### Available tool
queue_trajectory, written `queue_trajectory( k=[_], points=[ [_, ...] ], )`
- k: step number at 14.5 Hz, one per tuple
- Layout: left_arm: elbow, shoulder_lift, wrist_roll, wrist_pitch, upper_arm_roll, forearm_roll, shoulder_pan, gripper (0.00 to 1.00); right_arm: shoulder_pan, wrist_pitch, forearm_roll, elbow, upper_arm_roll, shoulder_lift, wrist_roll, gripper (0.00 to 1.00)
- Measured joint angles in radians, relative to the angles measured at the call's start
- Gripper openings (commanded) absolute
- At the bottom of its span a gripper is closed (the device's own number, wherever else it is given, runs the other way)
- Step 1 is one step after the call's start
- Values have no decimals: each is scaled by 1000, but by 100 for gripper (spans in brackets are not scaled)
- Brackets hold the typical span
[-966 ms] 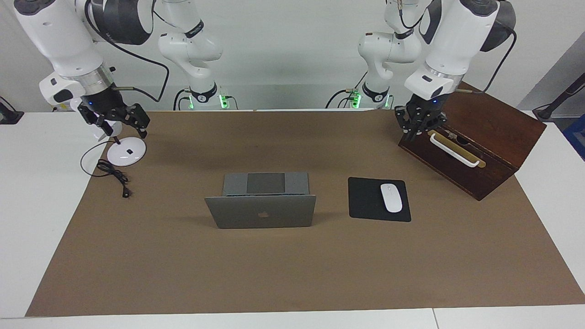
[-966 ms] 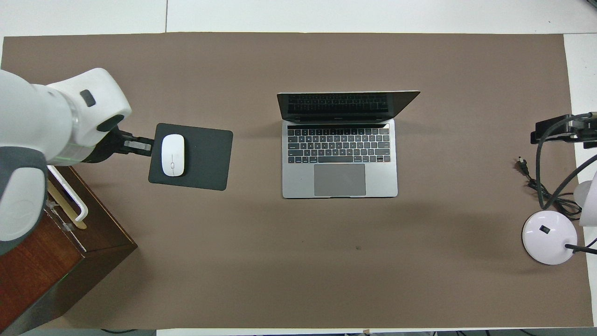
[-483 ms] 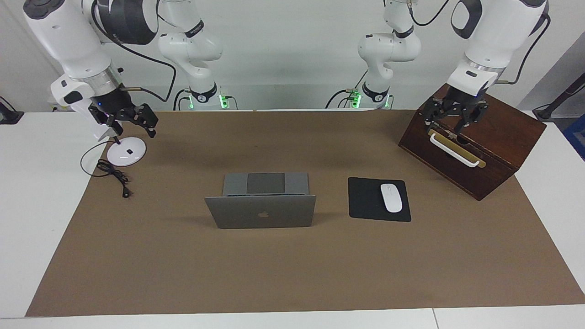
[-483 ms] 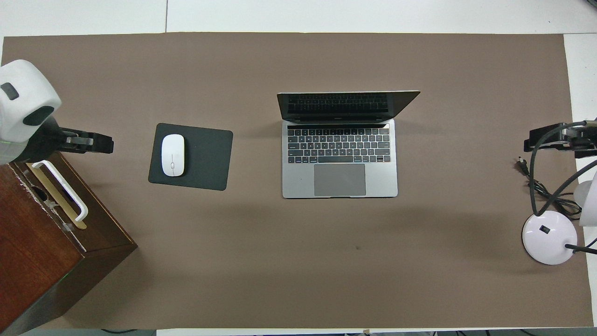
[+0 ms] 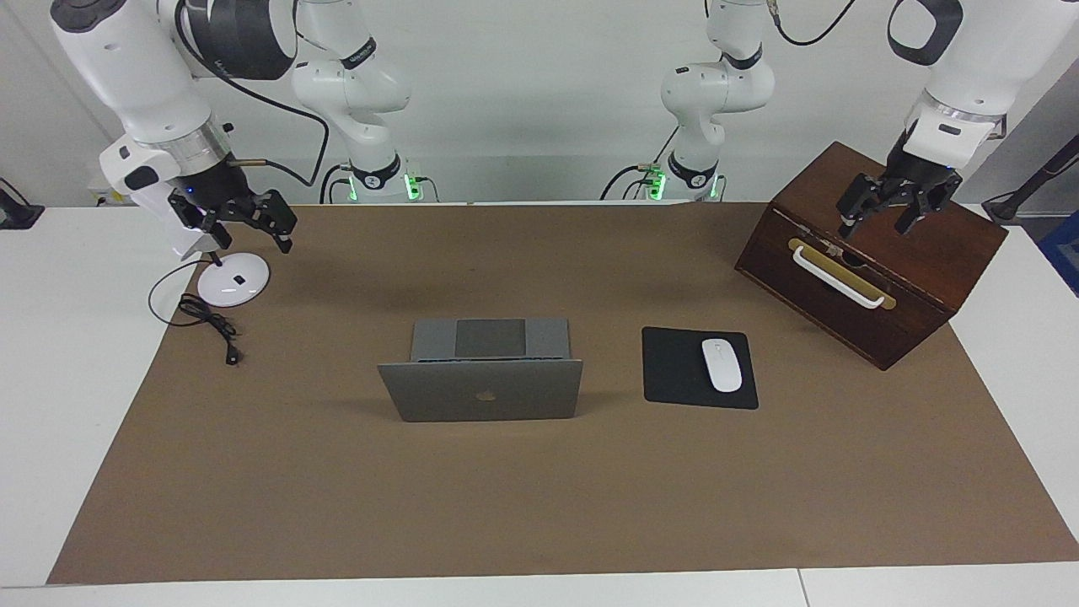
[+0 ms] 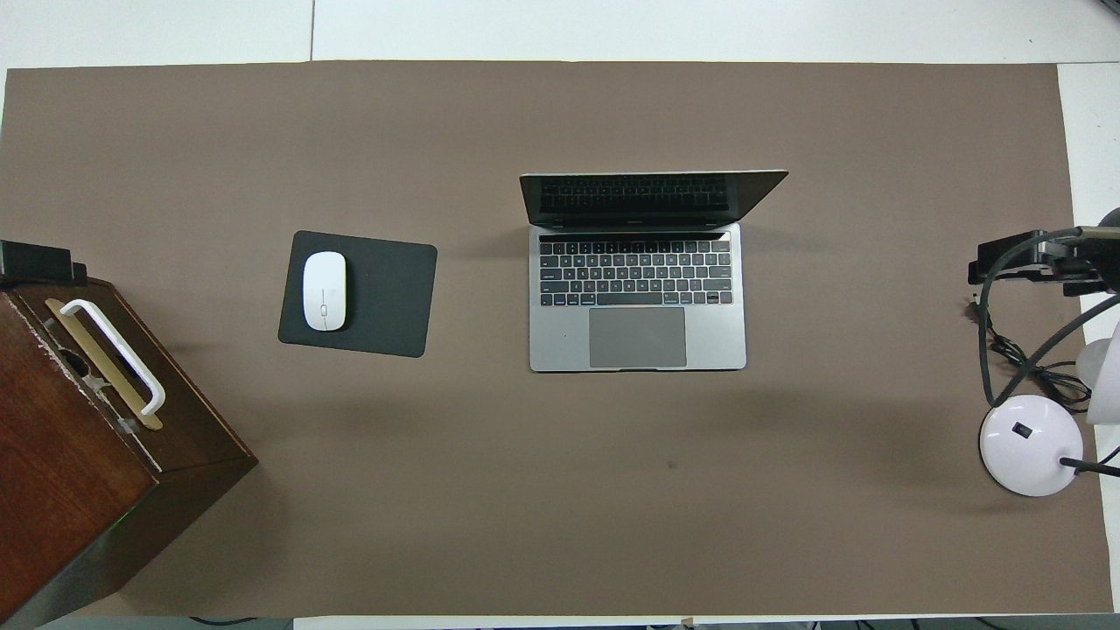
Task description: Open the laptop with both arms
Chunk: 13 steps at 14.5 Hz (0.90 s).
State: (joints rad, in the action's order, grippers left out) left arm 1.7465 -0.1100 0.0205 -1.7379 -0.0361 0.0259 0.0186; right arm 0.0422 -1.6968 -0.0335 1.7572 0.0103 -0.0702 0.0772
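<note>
Left gripper (image 5: 895,212): black two-finger pincer, fingers spread wide, nothing held; raised over the top of the wooden box.
Right gripper (image 5: 247,223): black, fingers spread wide, empty; up in the air over the lamp base at the right arm's end of the table.
Wooden box (image 5: 906,244): dark brown, polished, set at an angle at the left arm's end; white bar handle (image 5: 838,277) on a brass-coloured plate on its slanted front face.
Lamp base (image 5: 233,279): round, white, glossy, with a small dark square on top; thin black stem rising from it toward the right gripper.
Cable (image 5: 205,319): black, looped beside the lamp base, plug end lying on the mat.
Mouse pad (image 5: 679,369): black, matte, rectangular with rounded corners; between box and laptop, apart from both.
Mouse (image 5: 722,364): white, smooth, oval; on the pad's half toward the box.
Laptop (image 5: 482,389): silver-grey, thin, mid-table, well apart from both grippers; lid raised and upright, dark logo on its back, dark screen and keyboard turned toward the robots; grey trackpad nearest them.
Path to laptop: nothing standing between either gripper and it.
Mat (image 5: 539,506): brown, flat, paper-like, covering most of the table.
Table (image 5: 67,354): white, bare at both ends and along the edges.
Wall (image 5: 539,101): pale, plain; arm bases with green lights in front of it.
</note>
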Motion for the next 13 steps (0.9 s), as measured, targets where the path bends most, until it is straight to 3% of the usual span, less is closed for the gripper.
queue_trajectory(
  k=[7,13],
  points=[
    [-172,65,-1,134,6,0,0,100,-31,0,0,0,2,-6,15,100],
    [-198,117,-3,125,33,0,-38,100,-21,0,0,12,7,-6,15,100]
  ],
)
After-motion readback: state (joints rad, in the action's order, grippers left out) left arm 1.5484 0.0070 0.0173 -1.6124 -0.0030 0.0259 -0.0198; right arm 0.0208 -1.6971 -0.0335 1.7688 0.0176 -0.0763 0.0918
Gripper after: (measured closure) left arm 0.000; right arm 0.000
